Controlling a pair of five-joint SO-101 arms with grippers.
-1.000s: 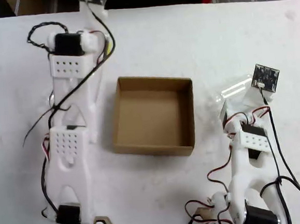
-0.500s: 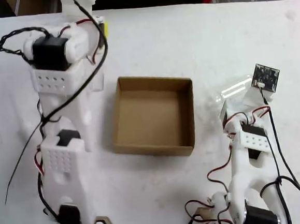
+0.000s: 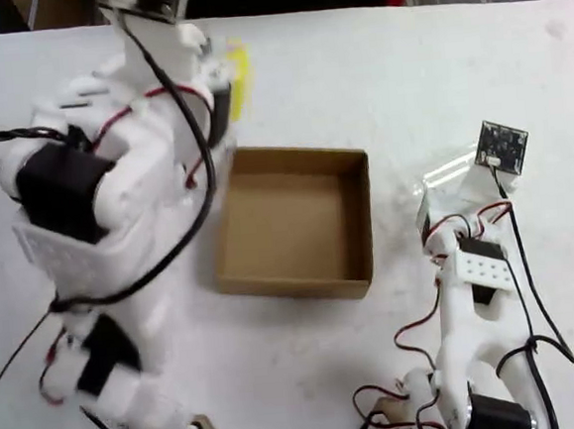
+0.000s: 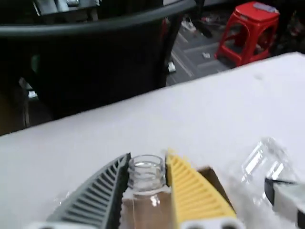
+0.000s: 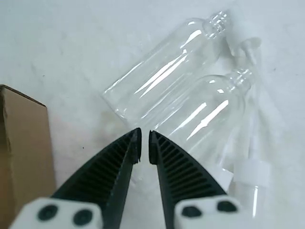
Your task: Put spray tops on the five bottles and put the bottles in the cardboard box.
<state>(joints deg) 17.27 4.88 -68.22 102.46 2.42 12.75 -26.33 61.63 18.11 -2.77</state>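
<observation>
My left gripper (image 4: 147, 191) is shut on a clear bottle (image 4: 147, 172) just below its open neck, which carries no spray top; the bottle is held upright above the table. In the high view this gripper's yellow finger (image 3: 239, 74) hangs beyond the far left corner of the cardboard box (image 3: 292, 219). Right of the box my right gripper (image 5: 144, 143) is shut on nothing, just short of two clear bottles (image 5: 162, 71) (image 5: 205, 112) lying side by side. White spray tops (image 5: 243, 45) (image 5: 248, 177) lie beside them.
The cardboard box stands open with nothing inside it. Its edge (image 5: 21, 143) is close to the right gripper. The raised left arm (image 3: 98, 219) rises high over the table's left side. White table (image 3: 405, 76) stretches behind the box.
The left arm has risen high off the table and swung up toward the camera with the bottle in its gripper. The right arm has stayed nearly still.
</observation>
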